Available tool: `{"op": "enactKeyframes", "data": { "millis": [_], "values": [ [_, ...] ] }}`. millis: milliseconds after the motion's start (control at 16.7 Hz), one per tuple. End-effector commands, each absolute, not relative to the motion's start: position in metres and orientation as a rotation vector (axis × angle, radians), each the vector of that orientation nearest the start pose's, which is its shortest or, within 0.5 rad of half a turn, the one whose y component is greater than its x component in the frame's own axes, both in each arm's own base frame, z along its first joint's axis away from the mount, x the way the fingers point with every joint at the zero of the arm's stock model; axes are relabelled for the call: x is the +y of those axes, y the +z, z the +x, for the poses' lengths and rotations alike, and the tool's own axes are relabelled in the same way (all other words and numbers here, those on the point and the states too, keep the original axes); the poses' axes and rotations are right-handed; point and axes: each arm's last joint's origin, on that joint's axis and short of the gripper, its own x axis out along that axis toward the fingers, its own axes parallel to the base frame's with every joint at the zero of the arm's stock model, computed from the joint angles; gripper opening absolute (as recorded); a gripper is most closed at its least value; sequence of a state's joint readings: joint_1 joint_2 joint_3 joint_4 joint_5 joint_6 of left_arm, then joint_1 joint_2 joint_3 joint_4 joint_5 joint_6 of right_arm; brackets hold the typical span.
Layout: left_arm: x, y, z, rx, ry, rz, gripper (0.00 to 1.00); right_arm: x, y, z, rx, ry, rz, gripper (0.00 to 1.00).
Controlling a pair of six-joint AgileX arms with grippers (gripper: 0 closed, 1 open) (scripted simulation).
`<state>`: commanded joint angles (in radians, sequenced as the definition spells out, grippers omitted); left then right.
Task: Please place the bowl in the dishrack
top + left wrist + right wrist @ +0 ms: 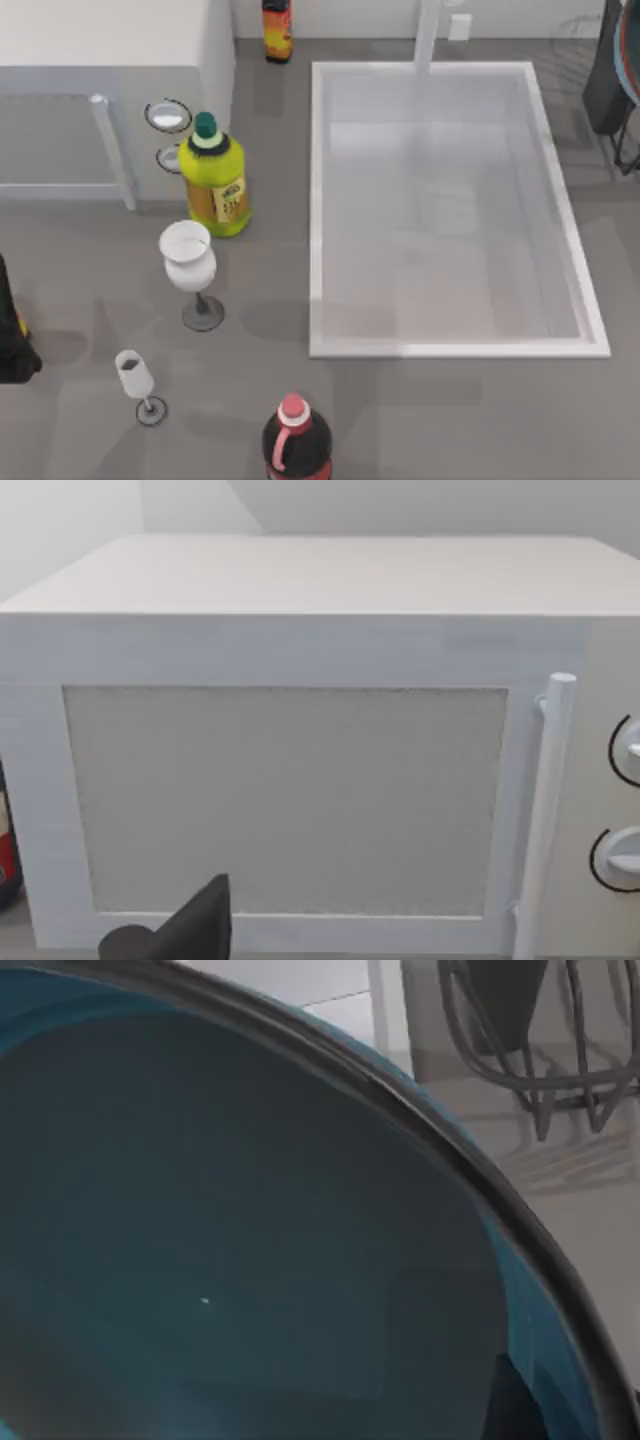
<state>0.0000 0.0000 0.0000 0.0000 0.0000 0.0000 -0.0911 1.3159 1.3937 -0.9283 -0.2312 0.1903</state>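
The bowl (250, 1240) sits right against the right wrist camera, showing its glossy teal-blue inside and a dark rim running slantwise, so it is tilted. My right gripper (615, 70) is at the far right corner of the table, past the sink's far right corner, and is shut on the bowl. The dishrack (540, 1050), made of thin dark-grey wire loops, stands a short way beyond the bowl's rim. My left gripper (190, 935) is parked at the table's left edge, facing the microwave door.
A big white sink basin (320, 200) fills the middle and right. A white microwave (110, 60) stands far left. In front of it are a yellow-green bottle (215, 180), two white wine glasses (188, 262) (135, 378) and a dark red-capped bottle (296, 440).
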Motion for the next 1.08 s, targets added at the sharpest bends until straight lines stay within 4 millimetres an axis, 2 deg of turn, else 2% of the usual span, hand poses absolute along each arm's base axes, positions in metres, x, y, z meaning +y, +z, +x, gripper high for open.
{"op": "enactKeyframes", "data": {
  "millis": [180,420,600,720,1080],
  "values": [
    [-0.001,0.160,0.106,0.000,0.000,0.000,1.00,-0.056,0.377,0.252,0.542,0.052,0.293,0.00],
    [-0.001,0.160,0.106,0.000,0.000,0.000,1.00,-0.094,0.401,0.216,0.193,0.023,0.152,0.00],
    [-0.001,0.160,0.106,0.000,0.000,0.000,1.00,-0.104,0.415,0.189,0.044,-0.001,0.041,0.00],
    [-0.001,0.160,0.106,0.000,0.000,0.000,1.00,-0.106,0.419,0.179,0.004,-0.009,0.003,0.00],
    [-0.001,0.160,0.106,0.000,0.000,0.000,1.00,-0.107,0.418,0.183,0.001,-0.009,0.002,0.00]
  ]
}}
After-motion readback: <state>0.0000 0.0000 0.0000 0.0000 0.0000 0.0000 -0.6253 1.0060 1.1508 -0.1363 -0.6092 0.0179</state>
